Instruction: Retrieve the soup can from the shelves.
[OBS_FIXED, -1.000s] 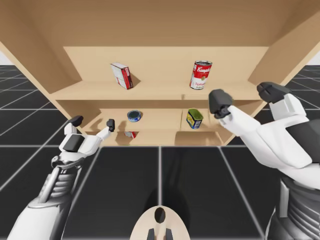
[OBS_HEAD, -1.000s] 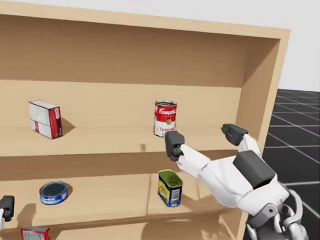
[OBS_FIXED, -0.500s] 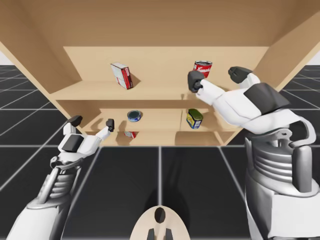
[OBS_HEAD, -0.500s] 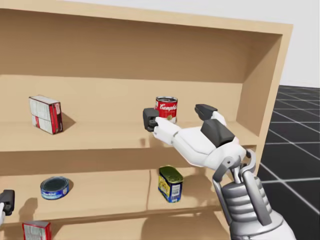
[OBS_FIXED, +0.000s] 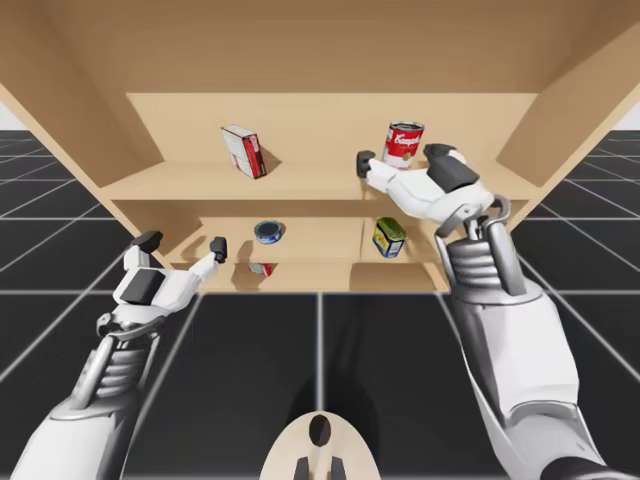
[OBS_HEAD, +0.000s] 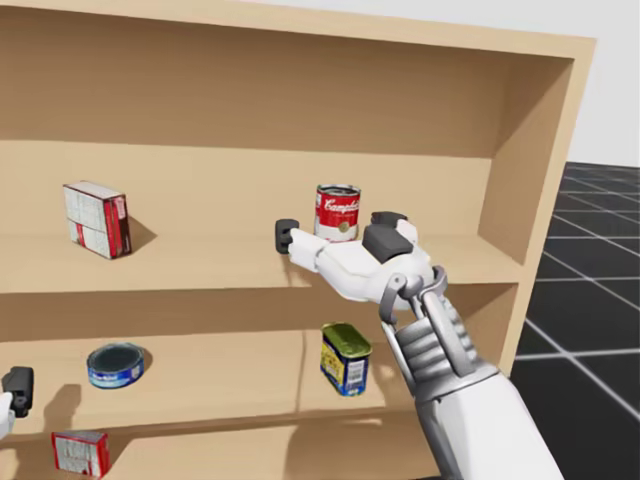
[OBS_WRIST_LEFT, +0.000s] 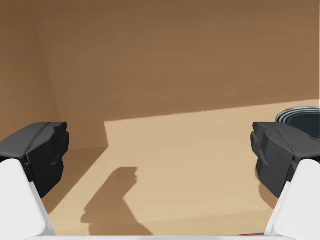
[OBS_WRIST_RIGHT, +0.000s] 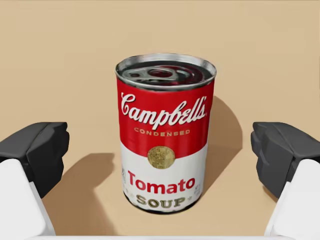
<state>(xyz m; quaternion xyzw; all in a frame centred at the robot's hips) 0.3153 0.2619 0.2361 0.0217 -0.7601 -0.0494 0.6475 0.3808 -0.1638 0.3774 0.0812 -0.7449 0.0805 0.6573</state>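
Observation:
The red and white soup can (OBS_FIXED: 403, 145) (OBS_HEAD: 338, 212) stands upright on the top shelf (OBS_FIXED: 300, 182), right of the middle. My right gripper (OBS_FIXED: 400, 160) (OBS_HEAD: 337, 228) is open and level with it, one finger on either side of the can. In the right wrist view the can (OBS_WRIST_RIGHT: 165, 132) stands just ahead of the gripper (OBS_WRIST_RIGHT: 160, 160), centred in the gap, with clear space to both fingers. My left gripper (OBS_FIXED: 183, 244) (OBS_WRIST_LEFT: 160, 155) hangs open at the left end of the lower shelf, holding nothing.
A red and white box (OBS_FIXED: 243, 150) (OBS_HEAD: 95, 218) stands on the top shelf's left. The lower shelf holds a flat blue tin (OBS_FIXED: 268, 232) (OBS_HEAD: 115, 364) and a yellow and blue can (OBS_FIXED: 388, 238) (OBS_HEAD: 345, 358). A small red box (OBS_FIXED: 263, 268) (OBS_HEAD: 80, 452) lies below. The shelf's right wall (OBS_HEAD: 520, 170) is close to my right arm.
My right arm has risen and swung left into the top shelf, bringing its open gripper around the soup can. The left arm has stayed put. My head has turned slightly.

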